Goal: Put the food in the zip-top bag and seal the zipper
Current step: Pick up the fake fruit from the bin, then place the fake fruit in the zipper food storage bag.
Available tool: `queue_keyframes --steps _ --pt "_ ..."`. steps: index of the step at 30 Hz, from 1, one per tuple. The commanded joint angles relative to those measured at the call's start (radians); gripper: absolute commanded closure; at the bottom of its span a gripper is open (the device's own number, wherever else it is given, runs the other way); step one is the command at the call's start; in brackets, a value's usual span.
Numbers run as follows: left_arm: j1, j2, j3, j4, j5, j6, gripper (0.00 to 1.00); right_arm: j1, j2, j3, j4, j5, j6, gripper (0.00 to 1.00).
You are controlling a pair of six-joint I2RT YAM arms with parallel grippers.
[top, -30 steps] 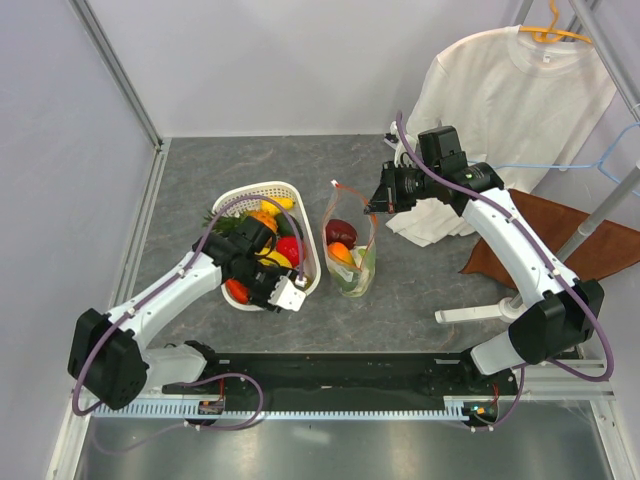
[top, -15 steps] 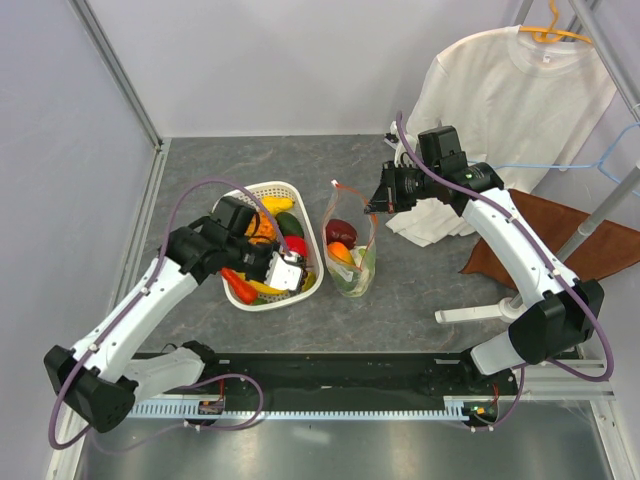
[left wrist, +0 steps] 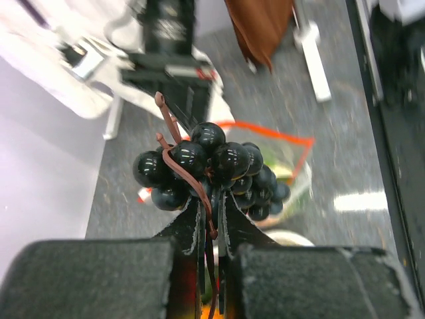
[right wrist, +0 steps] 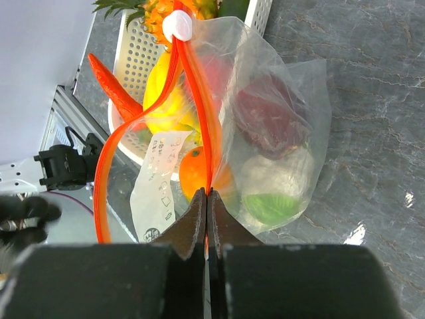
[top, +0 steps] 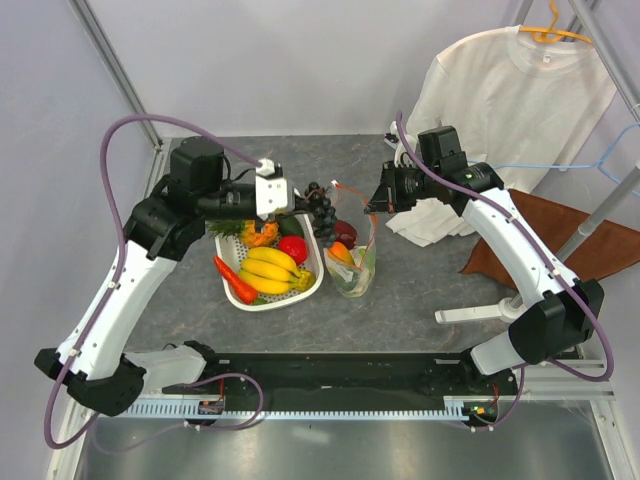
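Observation:
My left gripper (top: pixel 300 203) is shut on the brown stem of a bunch of dark grapes (top: pixel 322 211) and holds it in the air between the basket and the bag; the wrist view shows the grapes (left wrist: pixel 212 171) in front of my fingertips. The clear zip-top bag (top: pixel 350 255) stands open right of the basket, with an orange, a dark red fruit and pale green cabbage inside (right wrist: pixel 265 166). My right gripper (top: pixel 371 205) is shut on the bag's red-orange zipper (right wrist: pixel 207 146) and holds the mouth up. The zipper's white end piece (right wrist: pixel 177 25) shows at the far end.
A white mesh basket (top: pixel 262 300) holds bananas (top: pixel 268 270), a red round fruit (top: pixel 292 248), a red chili (top: pixel 232 279) and a small pineapple. A white T-shirt (top: pixel 510 110) hangs at the back right above a brown cloth (top: pixel 560 230). A white stand foot (top: pixel 475 313) lies right of the bag.
My left arm rose out of the basket and swung toward the bag, carrying the grapes up by their stem. The right gripper and the bag have not moved.

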Motion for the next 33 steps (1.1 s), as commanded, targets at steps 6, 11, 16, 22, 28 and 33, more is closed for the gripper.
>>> queue_keyframes --steps 6,11,16,22,28,33 --pt "-0.039 0.137 0.055 0.229 -0.116 -0.263 0.98 0.005 -0.023 0.013 0.030 -0.007 -0.003 1.00" --pt "-0.066 0.182 0.003 0.308 -0.230 -0.270 0.98 0.006 -0.024 0.008 0.030 -0.009 0.001 1.00" --pt "-0.085 0.214 -0.031 0.335 -0.261 -0.290 0.98 0.005 -0.018 0.013 0.032 -0.009 0.004 1.00" --pt "-0.103 0.238 -0.081 0.307 -0.271 -0.246 0.68 0.006 -0.015 0.015 0.033 -0.010 0.006 1.00" --pt "-0.094 0.211 -0.068 0.278 -0.343 -0.292 0.21 0.006 -0.023 0.008 0.027 -0.006 0.003 1.00" --pt "0.010 0.150 -0.072 0.252 -0.247 -0.393 0.19 0.008 -0.023 0.016 0.026 -0.007 0.000 1.00"
